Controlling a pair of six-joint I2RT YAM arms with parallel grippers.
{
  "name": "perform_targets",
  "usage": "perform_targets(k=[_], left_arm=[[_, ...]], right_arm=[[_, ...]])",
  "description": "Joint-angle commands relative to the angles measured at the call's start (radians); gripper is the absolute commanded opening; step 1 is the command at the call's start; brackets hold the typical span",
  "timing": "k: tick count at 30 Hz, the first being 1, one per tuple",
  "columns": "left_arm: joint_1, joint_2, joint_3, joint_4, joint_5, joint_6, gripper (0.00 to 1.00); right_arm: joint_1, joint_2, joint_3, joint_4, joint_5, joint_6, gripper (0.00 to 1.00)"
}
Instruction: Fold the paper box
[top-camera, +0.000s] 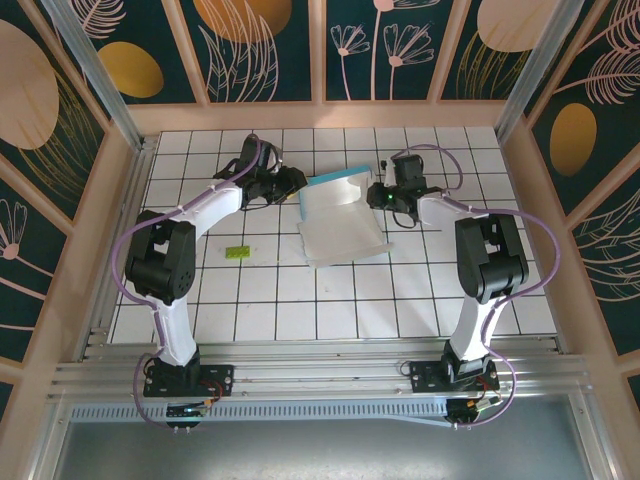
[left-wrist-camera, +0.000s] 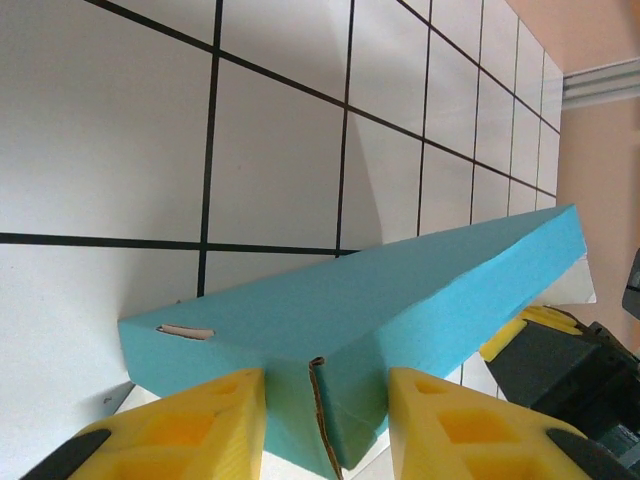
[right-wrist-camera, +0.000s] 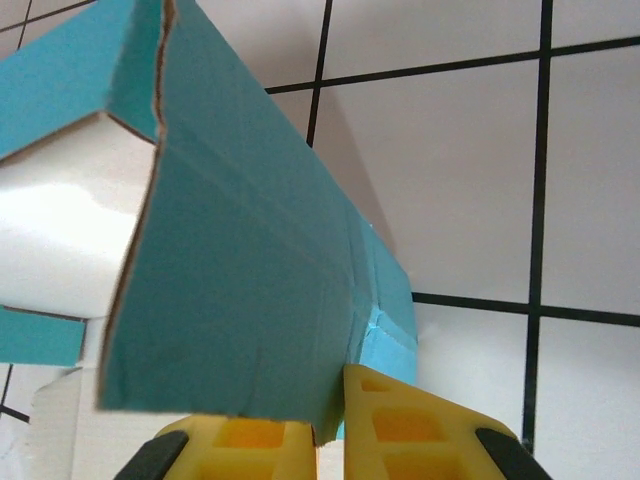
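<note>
The paper box (top-camera: 340, 225) sits in the upper middle, half folded. The left gripper (left-wrist-camera: 325, 395) hugs its teal end, and the right gripper (right-wrist-camera: 330, 425) pinches a flap. The card looks light and bendy, so hold it near the folds.

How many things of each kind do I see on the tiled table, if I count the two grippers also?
paper box: 1
lime-green block: 1
grippers: 2, the left gripper and the right gripper
Total: 4
</note>
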Motion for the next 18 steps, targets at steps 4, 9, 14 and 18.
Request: perform_targets(k=[4, 9, 14, 18], left_arm=[[-0.027, -0.056, 0.0, -0.038, -0.072, 0.053, 0.53], [-0.027, -0.16, 0.026, -0.1, -0.241, 0.129, 0.59], [-0.027, -0.269, -0.02, -0.109, -0.349, 0.162, 0.65], [-0.027, -0.32, -0.096, -0.112, -0.37, 0.148, 0.58]], right_arm=[[0.056, -0.019, -0.011, 0.049, 0.065, -0.006, 0.08], [0.075, -0.066, -0.065, 0.07, 0.212, -0.094, 0.05], [0.098, -0.091, -0.09, 0.098, 0.252, -0.144, 0.04], [0.122, -0.095, -0.099, 0.115, 0.301, -0.174, 0.03]])
